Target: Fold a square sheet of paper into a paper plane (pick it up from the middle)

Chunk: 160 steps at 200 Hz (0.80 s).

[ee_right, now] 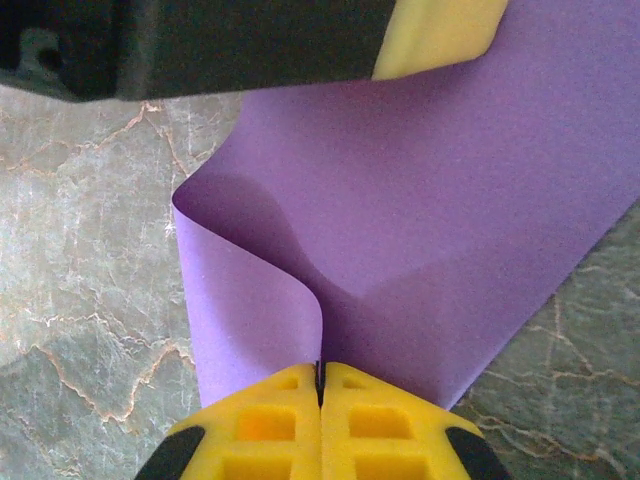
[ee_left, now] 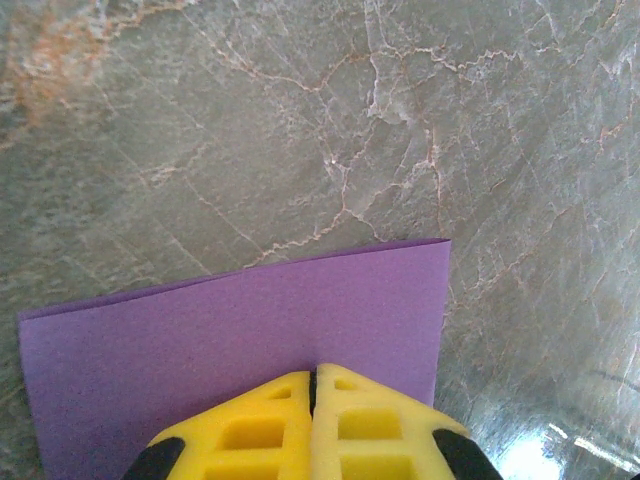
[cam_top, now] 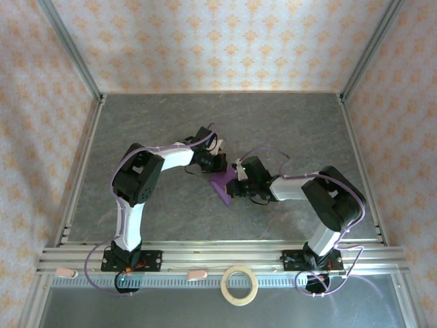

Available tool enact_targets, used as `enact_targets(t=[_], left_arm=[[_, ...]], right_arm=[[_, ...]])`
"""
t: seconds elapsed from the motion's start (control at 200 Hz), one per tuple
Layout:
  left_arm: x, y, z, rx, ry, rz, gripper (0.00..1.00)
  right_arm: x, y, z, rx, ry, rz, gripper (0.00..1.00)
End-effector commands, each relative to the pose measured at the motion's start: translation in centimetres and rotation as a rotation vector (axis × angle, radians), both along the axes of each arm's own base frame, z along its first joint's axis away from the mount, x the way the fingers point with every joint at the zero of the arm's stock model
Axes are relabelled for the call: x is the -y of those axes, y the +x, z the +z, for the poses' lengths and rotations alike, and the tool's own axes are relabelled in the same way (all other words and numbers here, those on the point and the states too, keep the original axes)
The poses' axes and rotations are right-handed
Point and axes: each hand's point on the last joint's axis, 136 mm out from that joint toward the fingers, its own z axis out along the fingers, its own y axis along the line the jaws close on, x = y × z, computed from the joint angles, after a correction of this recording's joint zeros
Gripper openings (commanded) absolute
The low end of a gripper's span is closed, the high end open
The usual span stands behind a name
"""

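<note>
The square sheet of paper [cam_top: 220, 186] is purple and hangs bent between both grippers just above the table's middle. My left gripper [cam_top: 222, 168] comes in from the left. Its yellow fingers [ee_left: 313, 378] are shut on the sheet [ee_left: 250, 330], which spreads flat ahead of them with a doubled edge at the far side. My right gripper [cam_top: 232, 188] comes in from the right, shut [ee_right: 320, 370] on a curled pinch of the sheet [ee_right: 450, 220]. The left gripper's finger [ee_right: 440, 30] shows at the top of the right wrist view, with the sheet running up to it. A paper plane is out of view.
The grey marbled tabletop [cam_top: 171, 123] lies open behind and to both sides of the arms. A tan tape ring [cam_top: 240, 285] rests on the near ledge in front of the arm bases. Metal frame rails [cam_top: 82, 178] and patterned walls enclose the table.
</note>
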Motion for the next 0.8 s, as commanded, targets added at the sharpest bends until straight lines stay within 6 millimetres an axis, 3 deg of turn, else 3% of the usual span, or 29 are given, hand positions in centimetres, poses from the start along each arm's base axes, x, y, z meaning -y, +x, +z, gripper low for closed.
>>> enact_targets(t=[0.0, 0.35, 0.606, 0.796], left_arm=[[-2.2, -1.4, -3.1, -0.062, 0.112, 0.037, 0.01], [-2.1, -1.4, -3.1, -0.063, 0.114, 0.036, 0.01], [-2.1, -1.3, -2.9, -0.061, 0.108, 0.036, 0.01], [-2.1, -1.4, -3.0, -0.064, 0.11, 0.034, 0.01]], right_arm=[[0.3, 1.2, 1.2, 0.027, -0.013, -0.04, 0.0], [0.8, 1.3, 1.1, 0.017, -0.036, -0.064, 0.0], [0.5, 1.0, 2.4, 0.026, -0.009, -0.045, 0.0], [0.6, 0.8, 1.8, 0.006, -0.02, -0.046, 0.0]])
